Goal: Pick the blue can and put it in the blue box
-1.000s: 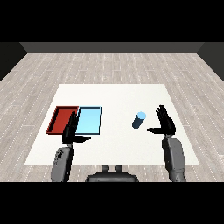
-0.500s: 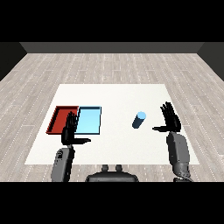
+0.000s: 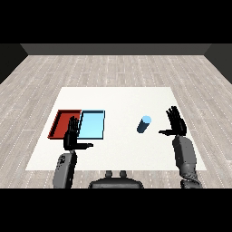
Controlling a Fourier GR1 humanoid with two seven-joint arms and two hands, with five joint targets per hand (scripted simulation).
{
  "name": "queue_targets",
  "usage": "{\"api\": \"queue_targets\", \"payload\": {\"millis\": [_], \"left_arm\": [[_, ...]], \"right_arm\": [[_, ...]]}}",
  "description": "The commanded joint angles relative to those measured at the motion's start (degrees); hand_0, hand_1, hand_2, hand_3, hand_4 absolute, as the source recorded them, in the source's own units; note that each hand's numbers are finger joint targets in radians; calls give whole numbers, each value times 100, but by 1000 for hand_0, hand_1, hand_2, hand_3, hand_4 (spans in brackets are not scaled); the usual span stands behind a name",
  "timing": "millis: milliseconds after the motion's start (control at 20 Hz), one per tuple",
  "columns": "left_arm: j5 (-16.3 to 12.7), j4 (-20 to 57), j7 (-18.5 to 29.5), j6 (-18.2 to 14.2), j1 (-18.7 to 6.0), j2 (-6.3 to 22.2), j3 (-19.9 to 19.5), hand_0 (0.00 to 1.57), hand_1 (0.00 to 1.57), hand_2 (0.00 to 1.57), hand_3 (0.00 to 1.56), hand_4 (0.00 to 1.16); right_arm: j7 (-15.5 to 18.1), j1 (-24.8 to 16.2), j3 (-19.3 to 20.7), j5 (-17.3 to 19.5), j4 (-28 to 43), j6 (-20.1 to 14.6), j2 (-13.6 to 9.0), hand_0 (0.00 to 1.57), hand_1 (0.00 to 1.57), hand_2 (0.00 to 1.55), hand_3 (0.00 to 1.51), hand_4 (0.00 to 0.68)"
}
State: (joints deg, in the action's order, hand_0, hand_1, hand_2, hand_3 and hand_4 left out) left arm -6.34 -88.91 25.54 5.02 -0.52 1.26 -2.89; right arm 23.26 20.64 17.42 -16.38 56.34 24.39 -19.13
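Bare test room, white table (image 3: 118, 97) on grey plank floor (image 3: 113, 68), dark walls (image 3: 113, 49)

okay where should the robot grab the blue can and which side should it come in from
Probably round the middle of its curved side wall. The blue can appears to stand upright on the white table, apart from both trays, so its sides are free. Come from the can's right: the open right hand is beside it there, with thumb toward it.
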Motion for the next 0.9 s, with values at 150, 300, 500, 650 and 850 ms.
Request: {"api": "queue_targets", "payload": {"millis": [150, 300, 500, 650, 850], "left_arm": [[-50, 126, -213, -135, -323, -65, 40, 0, 0, 0, 0, 0], [-275, 105, 172, 311, 192, 244, -222, 0, 0, 0, 0, 0], [-35, 321, -16, -120, -344, 26, -25, 0, 0, 0, 0, 0], [-247, -239, 67, 167, 422, 149, -57, 0, 0, 0, 0, 0], [-416, 169, 227, 267, -2, 178, -236, 0, 0, 0, 0, 0]], "right_arm": [[-186, 457, 50, -92, -697, -73, -26, 0, 0, 0, 0, 0], [-494, 282, -106, -152, -249, -230, 175, 0, 0, 0, 0, 0], [86, 576, -247, 269, -1146, -511, 434, 0, 0, 0, 0, 0], [-264, 345, -194, -68, -674, -429, 441, 0, 0, 0, 0, 0], [33, 435, -163, 16, -1252, -315, 317, 0, 0, 0, 0, 0]]}}
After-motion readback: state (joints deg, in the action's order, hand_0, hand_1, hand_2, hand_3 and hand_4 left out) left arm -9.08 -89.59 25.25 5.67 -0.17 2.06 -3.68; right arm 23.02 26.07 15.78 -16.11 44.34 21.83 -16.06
